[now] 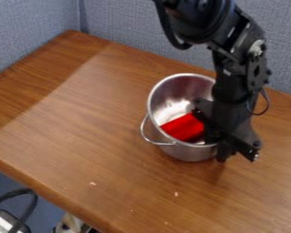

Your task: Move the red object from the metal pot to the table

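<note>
The metal pot [173,98] stands on the brown wooden table [75,100], right of its middle, its thin wire handle [151,139] facing the near edge. The red object [185,126] lies tilted inside the pot, against its near right wall. My black gripper [229,146] comes down from above at the pot's right rim, right beside the red object's right end. Its body hides that end and part of the rim. The frame does not show how wide the jaws stand or whether they hold the red object.
The black arm [215,32] leans in from the top right above the pot. Bare wood stretches left of and in front of the pot. The table's rounded near edge [63,196] runs diagonally, and a blue-grey wall [26,27] stands behind.
</note>
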Robot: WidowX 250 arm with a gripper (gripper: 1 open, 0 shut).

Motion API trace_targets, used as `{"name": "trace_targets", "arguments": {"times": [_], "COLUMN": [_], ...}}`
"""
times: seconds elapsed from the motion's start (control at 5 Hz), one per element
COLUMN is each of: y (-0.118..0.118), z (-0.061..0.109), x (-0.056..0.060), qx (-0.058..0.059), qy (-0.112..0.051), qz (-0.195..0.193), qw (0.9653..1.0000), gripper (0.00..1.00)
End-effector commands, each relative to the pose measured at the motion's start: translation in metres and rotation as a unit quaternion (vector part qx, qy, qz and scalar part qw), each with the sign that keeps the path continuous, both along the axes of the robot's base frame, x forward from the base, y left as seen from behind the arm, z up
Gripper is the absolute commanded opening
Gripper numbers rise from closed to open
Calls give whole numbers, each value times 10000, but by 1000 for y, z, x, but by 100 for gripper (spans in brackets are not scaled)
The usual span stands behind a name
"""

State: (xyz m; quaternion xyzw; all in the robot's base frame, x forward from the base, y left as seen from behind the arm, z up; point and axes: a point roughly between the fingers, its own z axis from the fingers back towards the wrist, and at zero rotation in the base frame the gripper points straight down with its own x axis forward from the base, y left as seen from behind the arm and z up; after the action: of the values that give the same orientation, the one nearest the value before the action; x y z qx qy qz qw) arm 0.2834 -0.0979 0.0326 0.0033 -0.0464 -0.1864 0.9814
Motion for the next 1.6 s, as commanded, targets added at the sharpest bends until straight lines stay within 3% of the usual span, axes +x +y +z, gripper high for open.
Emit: {"name": "trace_targets", "arguments": {"times": [0.0, 0.2, 0.4, 0.6, 0.8, 1.0, 1.2, 1.4], "y": [0, -6, -13, -5, 3, 9, 11, 15], "z": [8, 4, -1, 4, 9, -2, -7, -2], "x": [0, -2, -3, -5, -7, -15, -21, -27], "qx": [17, 52, 41, 24, 20, 21, 47, 96], "qy": [-45, -6, 0, -7, -13, -6, -26, -27], "qz": [-80, -238, -394, -110, 169, 141, 92, 304], "qw": [10000, 9997, 9992, 9999, 9999, 9999, 9999, 9995], "gripper": [0, 0, 100, 0, 0, 100, 0, 0]}}
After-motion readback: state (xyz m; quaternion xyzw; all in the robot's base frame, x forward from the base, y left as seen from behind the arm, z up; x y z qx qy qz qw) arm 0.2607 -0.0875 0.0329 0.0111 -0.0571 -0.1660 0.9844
